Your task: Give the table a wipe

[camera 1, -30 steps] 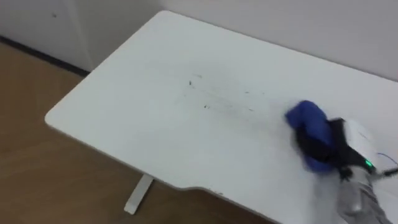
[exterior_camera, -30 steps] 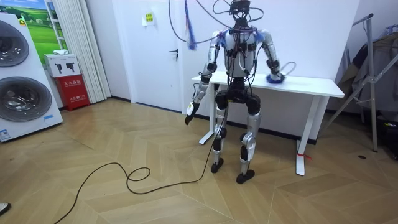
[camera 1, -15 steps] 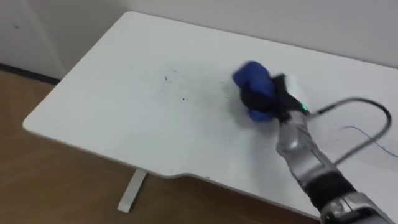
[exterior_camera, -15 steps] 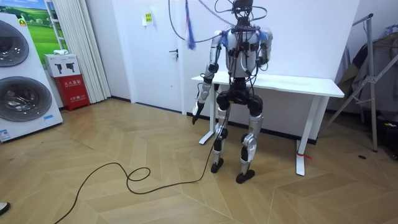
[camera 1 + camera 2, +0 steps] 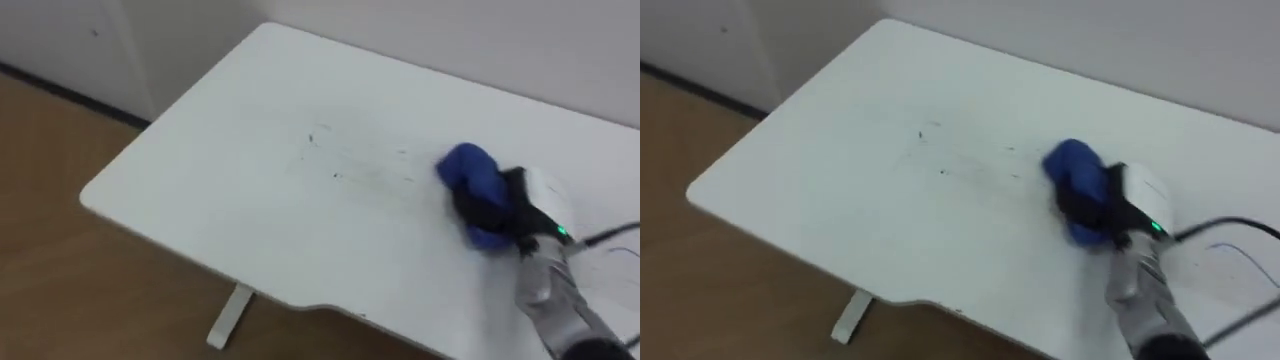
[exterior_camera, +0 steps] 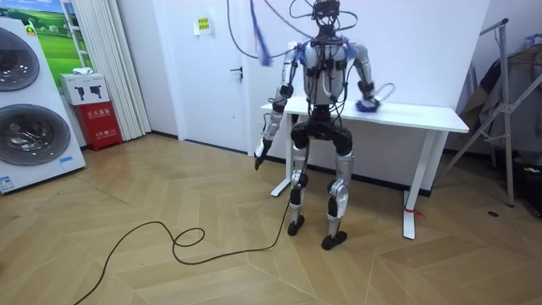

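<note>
- While gripping the blue cloth (image 5: 468, 180) in the right hand (image 5: 508, 212), dark fingers curled round its near side, presses it flat on the white table (image 5: 220, 185), right of the middle in the left eye view.
- Leaves faint dark marks (image 5: 335, 176) to the cloth's left, well apart from it (thin specks and streaks, nothing thick).
- Looks like a job perhaps half done at best, with that marked patch and the table's whole left end yet to cover.
- Reaches in from the lower right, forearm slanting up toward the cloth, wrist roughly straight, palm down.
- Repeats all this in the right eye view: cloth clamped under the hand, marks off to its left, bare white top beyond.
- Stands upright in the room view, close against the table's long side, back to the camera, right arm bent and raised onto the tabletop with the cloth beneath.
- Hangs the left hand (image 6: 261, 152) low beside the thigh, below the tabletop, idle (open or closed, cannot tell).
</note>
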Robot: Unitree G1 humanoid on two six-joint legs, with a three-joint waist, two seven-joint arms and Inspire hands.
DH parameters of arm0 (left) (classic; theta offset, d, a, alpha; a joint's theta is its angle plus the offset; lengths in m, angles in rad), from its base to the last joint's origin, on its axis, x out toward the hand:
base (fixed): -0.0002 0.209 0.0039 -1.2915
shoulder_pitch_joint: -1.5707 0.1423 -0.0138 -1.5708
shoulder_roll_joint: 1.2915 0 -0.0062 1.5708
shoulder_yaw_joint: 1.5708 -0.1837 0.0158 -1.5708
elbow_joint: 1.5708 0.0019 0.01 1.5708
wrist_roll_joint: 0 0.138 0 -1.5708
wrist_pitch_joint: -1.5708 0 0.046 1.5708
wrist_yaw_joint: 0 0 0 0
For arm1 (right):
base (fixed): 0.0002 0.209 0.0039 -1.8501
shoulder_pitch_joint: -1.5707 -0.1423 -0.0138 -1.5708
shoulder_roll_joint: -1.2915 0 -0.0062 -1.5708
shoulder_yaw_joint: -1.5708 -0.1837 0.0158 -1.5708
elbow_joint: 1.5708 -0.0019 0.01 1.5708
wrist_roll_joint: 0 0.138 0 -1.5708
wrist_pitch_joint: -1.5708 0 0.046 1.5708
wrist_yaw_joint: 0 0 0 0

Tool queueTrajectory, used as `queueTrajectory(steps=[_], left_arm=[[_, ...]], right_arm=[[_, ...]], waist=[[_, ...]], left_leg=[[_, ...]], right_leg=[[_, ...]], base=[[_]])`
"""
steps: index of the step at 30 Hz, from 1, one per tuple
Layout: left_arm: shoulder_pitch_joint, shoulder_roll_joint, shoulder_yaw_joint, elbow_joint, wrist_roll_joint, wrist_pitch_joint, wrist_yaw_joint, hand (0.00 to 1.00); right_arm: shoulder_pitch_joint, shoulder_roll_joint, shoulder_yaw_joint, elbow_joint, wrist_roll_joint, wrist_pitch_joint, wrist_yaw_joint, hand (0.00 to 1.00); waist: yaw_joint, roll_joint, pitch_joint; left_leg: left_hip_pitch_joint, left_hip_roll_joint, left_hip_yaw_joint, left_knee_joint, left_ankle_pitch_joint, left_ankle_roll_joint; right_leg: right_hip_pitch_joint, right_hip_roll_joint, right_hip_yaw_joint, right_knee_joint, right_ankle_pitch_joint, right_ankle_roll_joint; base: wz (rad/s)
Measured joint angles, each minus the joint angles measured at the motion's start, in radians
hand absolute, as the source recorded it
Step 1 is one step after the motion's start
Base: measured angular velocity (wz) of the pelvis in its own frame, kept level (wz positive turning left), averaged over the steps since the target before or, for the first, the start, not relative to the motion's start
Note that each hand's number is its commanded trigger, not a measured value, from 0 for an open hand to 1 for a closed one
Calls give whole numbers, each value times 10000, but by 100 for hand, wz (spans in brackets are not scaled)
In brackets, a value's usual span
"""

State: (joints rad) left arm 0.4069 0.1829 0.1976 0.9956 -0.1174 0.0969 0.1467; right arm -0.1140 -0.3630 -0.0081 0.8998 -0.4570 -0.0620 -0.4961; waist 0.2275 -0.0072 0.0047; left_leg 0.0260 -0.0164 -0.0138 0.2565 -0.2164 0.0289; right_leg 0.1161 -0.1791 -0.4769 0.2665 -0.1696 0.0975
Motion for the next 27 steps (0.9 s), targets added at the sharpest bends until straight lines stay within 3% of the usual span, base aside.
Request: queueTrajectory(steps=[2, 4, 5, 7, 8, 9, 10, 11, 12, 13, 15, 16, 17, 18, 19, 20, 21, 22, 23, 24, 25, 27], left_arm=[[-6, 89, 34, -434, 1, -40, 72, 0], [-127, 94, -101, -755, 17, -205, 291, 0], [-496, 100, -185, -651, 90, -174, 417, 0], [-992, 213, -534, -279, 208, -240, 505, 0], [-1269, 289, -737, 44, 250, -357, 572, 0], [-1574, 327, -759, 421, 330, -433, 593, 0], [-1702, 349, -755, 587, 305, -450, 591, 0], [-1950, 384, -777, 696, 293, -449, 588, 0], [-2240, 418, -859, 597, 83, -465, 587, 0], [-2405, 438, -878, 515, -12, -469, 591, 0], [-2514, 631, -1023, 406, -84, -438, 580, 0], [-2442, 701, -976, 403, -80, -388, 579, 0], [-2318, 842, -835, 409, -81, -314, 561, 0], [-2180, 992, -541, 252, -83, -282, 540, 0], [-2016, 996, -442, 263, -91, -297, 527, 0], [-1697, 987, -328, 153, -80, -278, 415, 0], [-1210, 928, -328, 79, -81, -265, 259, 0], [-951, 849, -319, 70, -86, -217, 189, 0], [-494, 660, -315, 56, -64, -52, 131, 0], [-192, 583, -291, 30, 0, 24, 73, 0], [-93, 584, -209, 27, 17, 28, 17, 0], [124, 578, 102, 2, 19, 25, -36, 0]], right_arm=[[414, -59, -285, -66, 211, 46, -272, 100], [567, 51, -308, -255, 391, 469, -444, 100], [516, 251, -260, -468, 400, 856, -469, 100], [135, 787, 145, -854, 385, 1541, -472, 100], [-358, 1262, 805, -1255, 369, 2075, -371, 100], [-1102, 1774, 1591, -1667, 108, 2393, 19, 100], [-1562, 2052, 2033, -1798, -24, 2437, 225, 100], [-2608, 2508, 2883, -1807, -310, 2341, 540, 100], [-3581, 2640, 3538, -1702, -428, 2079, 774, 100], [-4044, 2638, 3773, -1644, -478, 1890, 906, 100], [-4839, 2604, 3828, -1582, -580, 1445, 1064, 100], [-4842, 2587, 3729, -1570, -638, 1403, 1073, 100], [-4687, 2454, 3476, -1540, -734, 1341, 1081, 100], [-4362, 2207, 3162, -1285, -718, 1170, 1110, 100], [-4061, 2029, 2984, -1144, -719, 1071, 1149, 100], [-3370, 1616, 2654, -947, -778, 1026, 1210, 100], [-2444, 1159, 2140, -877, -794, 1040, 1314, 100], [-1844, 949, 1610, -1197, -711, 864, 1134, 100], [-1096, 486, 858, -1428, -580, 870, 1036, 100], [-421, 120, 140, -1434, -545, 948, 896, 100], [-178, 23, -174, -1433, -529, 1011, 837, 100], [252, -209, -1009, -1341, -523, 1434, 769, 100]], waist=[[-373, 17, -4], [-393, 103, -16], [-294, 172, -19], [306, 235, -7], [918, 238, -9], [1392, 234, -9], [1541, 234, -9], [1866, 252, 2], [2265, 195, 26], [2422, 92, -13], [2450, -42, -14], [2414, -72, -26], [2356, -194, 15], [2261, -421, 33], [2109, -393, 7], [1904, -388, 1], [1529, -444, 18], [1243, -456, 15], [682, -305, 46], [235, -337, 15], [83, -370, 20], [-487, -387, 56]], left_leg=[[30, 91, 203, 494, -336, 6], [-46, 421, 609, 1076, -730, 9], [-146, 629, 822, 1434, -922, 20], [-238, 1047, 1395, 1770, -1116, 1], [-309, 1328, 1857, 1907, -1194, -137], [-525, 1598, 2138, 2012, -1160, -358], [-690, 1702, 2159, 2032, -1136, -411], [-955, 1967, 2122, 2050, -1009, -631], [-1320, 2146, 1920, 2064, -890, -845], [-1544, 2178, 1686, 2060, -820, -953], [-1947, 2308, 656, 1846, -466, -1430], [-1918, 2389, 414, 1748, -394, -1589], [-1791, 2565, 41, 1555, -238, -1948], [-1656, 2867, -135, 1425, -142, -2368], [-1595, 3089, -219, 1419, -97, -2585], [-1434, 3622, 35, 1333, 155, -2404], [-1406, 4018, 511, 1179, 565, -2064], [-1413, 4188, 715, 1134, 742, -1952], [-1422, 4322, 928, 1172, 956, -1900], [-1459, 4269, 1279, 1335, 1026, -1888], [-1475, 4186, 1436, 1447, 1023, -1890], [-1499, 3741, 1804, 1943, 777, -1913]], right_leg=[[-10, -37, 62, 363, -119, -2], [-239, -63, -34, 895, -152, -38], [-509, -204, -173, 1427, -142, -59], [-1268, -401, -121, 2608, -131, -174], [-1780, -730, -70, 3416, -279, -266], [-2227, -1036, 243, 3562, -511, -227], [-2326, -1157, 432, 3476, -553, -206], [-2451, -1325, 754, 2948, -538, -180], [-2494, -1504, 993, 2239, -452, -126], [-2488, -1610, 1100, 1812, -360, -37], [-2208, -1956, 1147, 655, 292, 1], [-2154, -1959, 1121, 509, 462, 0], [-2216, -1919, 1074, 457, 750, 35], [-2414, -1743, 1003, 584, 1127, 195], [-2345, -1625, 1028, 1051, 899, 932], [-2317, -1247, 934, 1796, 131, 643], [-2312, -1046, 665, 2229, -373, 434], [-2282, -927, 559, 2345, -564, 333], [-2130, -732, 372, 2358, -816, 207], [-2011, -608, 256, 2313, -965, 87], [-2004, -584, 231, 2325, -1026, 26], [-1865, -346, 276, 2056, -1019, -214]], base=[[-60], [-65], [-76], [-102], [-126], [-108], [-53], [0], [20], [80], [126], [114], [94], [95], [75], [62], [48], [41], [36], [29], [8], [-19]])
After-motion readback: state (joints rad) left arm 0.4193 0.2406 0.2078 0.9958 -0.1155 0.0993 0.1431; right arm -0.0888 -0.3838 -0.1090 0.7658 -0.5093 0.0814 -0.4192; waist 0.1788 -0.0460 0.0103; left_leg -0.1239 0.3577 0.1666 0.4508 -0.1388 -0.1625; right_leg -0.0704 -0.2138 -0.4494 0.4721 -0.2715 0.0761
